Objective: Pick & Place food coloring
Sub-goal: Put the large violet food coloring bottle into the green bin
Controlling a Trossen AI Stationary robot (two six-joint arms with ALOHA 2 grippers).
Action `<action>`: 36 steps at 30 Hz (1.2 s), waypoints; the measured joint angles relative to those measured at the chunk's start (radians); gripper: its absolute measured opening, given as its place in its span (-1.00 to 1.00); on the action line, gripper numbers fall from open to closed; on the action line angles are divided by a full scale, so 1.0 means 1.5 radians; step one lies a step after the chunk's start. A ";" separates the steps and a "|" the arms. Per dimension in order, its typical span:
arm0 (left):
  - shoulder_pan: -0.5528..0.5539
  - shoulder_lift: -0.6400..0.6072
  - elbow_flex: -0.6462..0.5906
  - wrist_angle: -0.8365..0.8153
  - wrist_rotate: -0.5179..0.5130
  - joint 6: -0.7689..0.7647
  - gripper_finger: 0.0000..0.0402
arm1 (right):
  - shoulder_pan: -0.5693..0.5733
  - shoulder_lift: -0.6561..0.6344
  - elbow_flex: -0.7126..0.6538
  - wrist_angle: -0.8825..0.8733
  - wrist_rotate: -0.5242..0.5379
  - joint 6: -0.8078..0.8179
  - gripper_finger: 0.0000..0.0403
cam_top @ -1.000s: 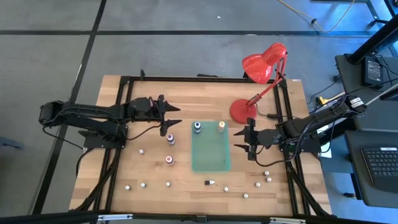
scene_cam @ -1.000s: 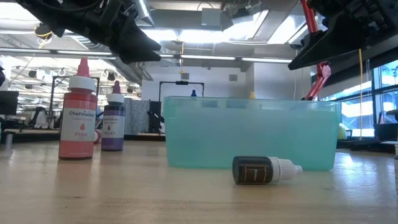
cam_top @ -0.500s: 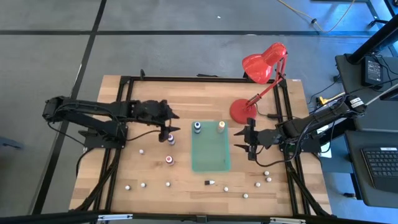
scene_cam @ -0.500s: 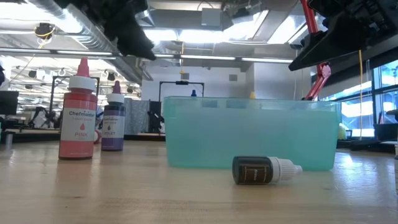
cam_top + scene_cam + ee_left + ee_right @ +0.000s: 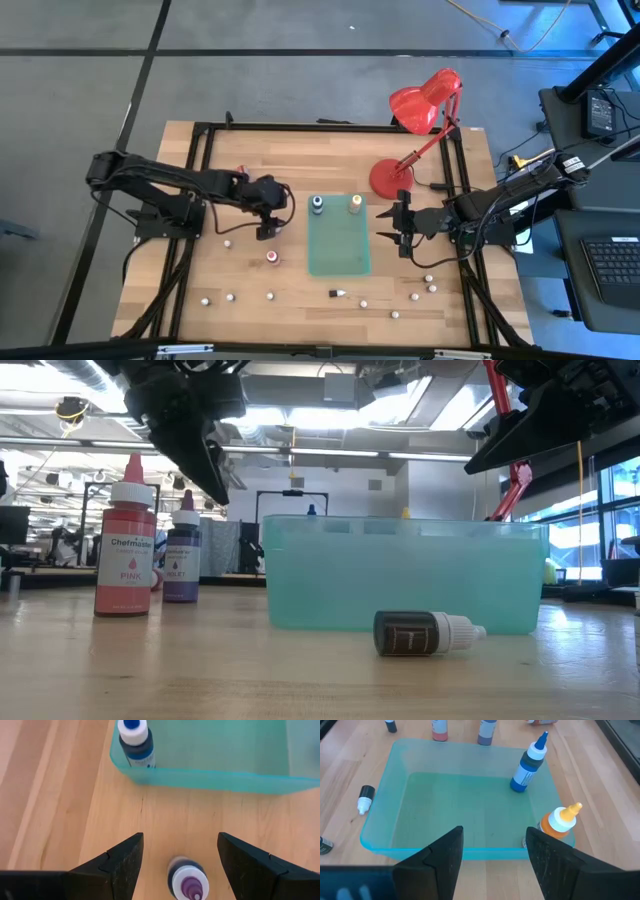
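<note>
A translucent green plastic tray (image 5: 338, 258) sits mid-table, blue (image 5: 527, 764) and orange (image 5: 559, 822) food-coloring bottles standing at its far end. The left gripper (image 5: 176, 862) hangs wide open, empty, above a purple-capped bottle (image 5: 188, 882) just left of the tray. The right gripper (image 5: 493, 851), open and empty, waits by the tray's right side.

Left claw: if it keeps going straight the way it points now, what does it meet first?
Most likely the purple bottle, standing upright between the open fingers of the left claw. The teal tray and blue bottle lie beyond. Depth is uncertain.
</note>
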State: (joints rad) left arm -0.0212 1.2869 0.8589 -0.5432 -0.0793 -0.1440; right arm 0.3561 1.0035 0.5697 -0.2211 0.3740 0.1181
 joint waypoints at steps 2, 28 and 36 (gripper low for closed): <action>0.000 0.005 0.000 -0.007 0.000 0.000 0.24 | 0.000 0.000 0.000 0.000 0.000 0.000 0.08; -0.013 0.049 -0.001 -0.090 0.012 -0.035 0.09 | 0.000 0.000 0.000 -0.011 0.000 0.005 0.08; -0.014 0.045 -0.001 -0.086 0.014 -0.035 -0.17 | 0.000 0.000 0.000 -0.012 0.000 0.005 0.08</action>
State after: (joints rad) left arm -0.0423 1.3544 0.8577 -0.6715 -0.0589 -0.1967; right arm 0.3561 1.0039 0.5697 -0.2386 0.3737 0.1257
